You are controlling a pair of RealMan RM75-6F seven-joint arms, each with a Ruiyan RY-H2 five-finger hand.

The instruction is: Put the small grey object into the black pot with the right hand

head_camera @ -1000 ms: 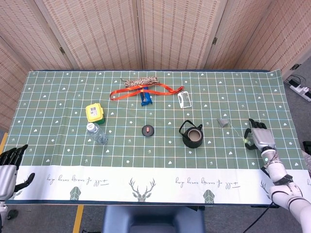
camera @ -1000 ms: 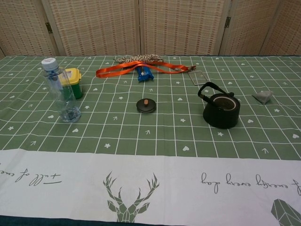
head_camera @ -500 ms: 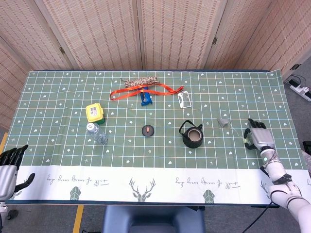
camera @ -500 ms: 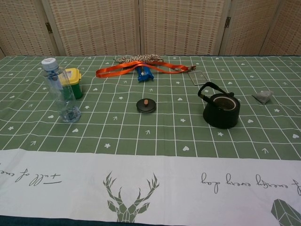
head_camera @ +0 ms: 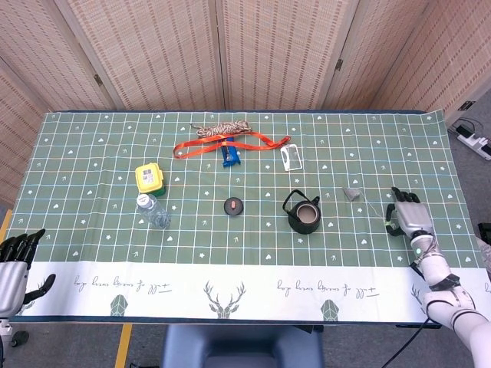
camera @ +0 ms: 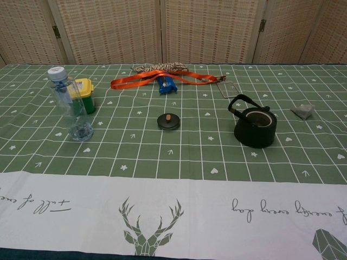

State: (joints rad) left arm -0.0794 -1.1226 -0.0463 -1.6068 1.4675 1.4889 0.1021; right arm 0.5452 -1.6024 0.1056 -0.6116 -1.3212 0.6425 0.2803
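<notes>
While the right hand [head_camera: 406,215] rests empty near the tabletop's right edge, fingers apart, we note the small grey object [head_camera: 352,192] lying between it and the black pot [head_camera: 304,215] — puffy, likely to slip a pinch or miss the narrow mouth.

Right hand [head_camera: 406,217] rests open, fingers spread, at the table's [head_camera: 253,287] right end; left hand [head_camera: 14,261] hangs empty, fingers apart, off its left corner.
</notes>
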